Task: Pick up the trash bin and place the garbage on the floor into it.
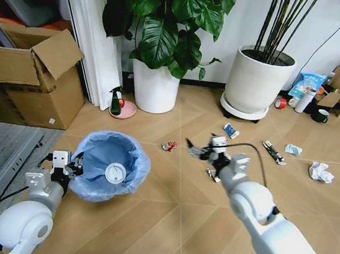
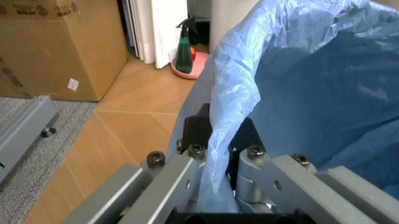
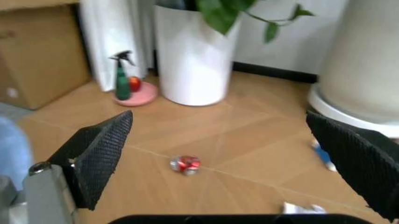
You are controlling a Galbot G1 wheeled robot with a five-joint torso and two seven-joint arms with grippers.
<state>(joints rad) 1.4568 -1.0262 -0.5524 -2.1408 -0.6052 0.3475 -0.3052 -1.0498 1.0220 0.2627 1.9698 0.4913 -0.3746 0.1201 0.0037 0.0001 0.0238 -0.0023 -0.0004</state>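
Left gripper (image 1: 69, 169): clamped on the bag-lined rim of the trash bin (image 1: 110, 165), which is held at the left of the floor (image 1: 164, 220); a white round disc (image 1: 114, 173) is seen inside. Red wrapper (image 1: 169, 146): lying just right of the bin. Right gripper (image 1: 203, 151): spread wide, poised near that wrapper. Crumpled paper wad (image 1: 321, 172): lying far right.

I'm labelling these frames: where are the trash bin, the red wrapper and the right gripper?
trash bin (image 1: 130, 153): head view, on the blue bag ruffled over its rim.
red wrapper (image 3: 186, 164): right wrist view, on its crumpled middle.
right gripper (image 3: 218, 163): right wrist view, midway between its open jaws.
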